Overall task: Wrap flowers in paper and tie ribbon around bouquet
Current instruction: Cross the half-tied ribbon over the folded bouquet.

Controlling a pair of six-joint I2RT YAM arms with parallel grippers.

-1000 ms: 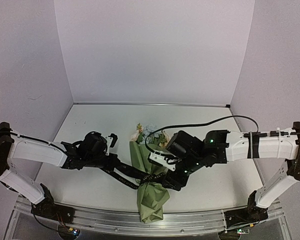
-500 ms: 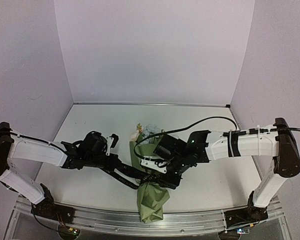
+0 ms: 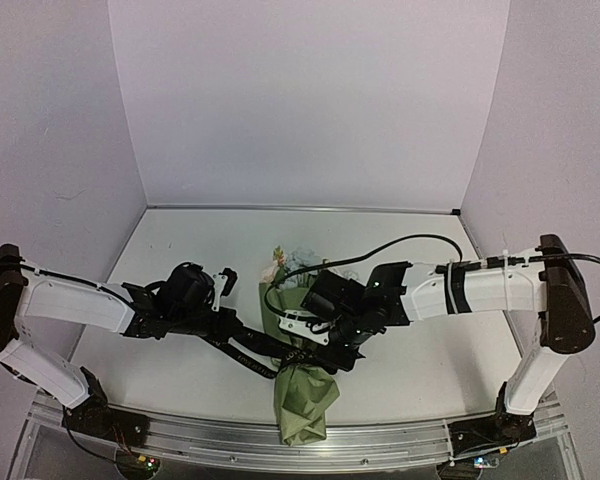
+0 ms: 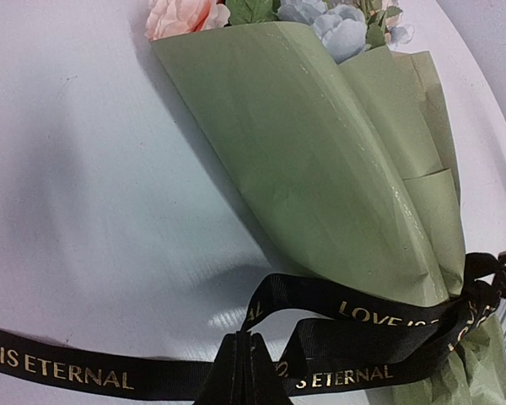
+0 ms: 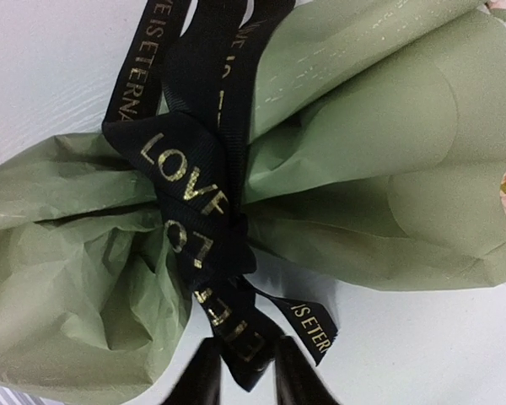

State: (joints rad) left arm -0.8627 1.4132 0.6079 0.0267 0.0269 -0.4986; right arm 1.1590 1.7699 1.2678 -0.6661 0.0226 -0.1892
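Ribbon (image 5: 194,198) is cinched round the narrow neck of the bouquet (image 3: 302,370), and we judge the step in hand to be drawing the knot tight. The left gripper (image 4: 251,371) is clenched on a bunched fold of the black band right at its fingertips. From there one lettered length trails off to the side across the table (image 4: 67,169), and the other runs ahead to the neck. The olive paper (image 4: 320,169) fans out ahead of those fingers, with the flowers (image 4: 181,13) showing at its far, wide end. The right gripper (image 5: 246,380) has a finger on either side of the short ribbon tail, with the knot just ahead of the tips. We cannot tell whether its pads (image 5: 204,375) already bite the fabric or only bracket it. To do this well, we would get a firm pinch on that tail close to the knot, not at its very end. We would then pull the two hands apart along the ribbon's own line, keeping low to the table. Pulling upward would likely lift the cone or slide the band off the neck onto the crumpled stub.
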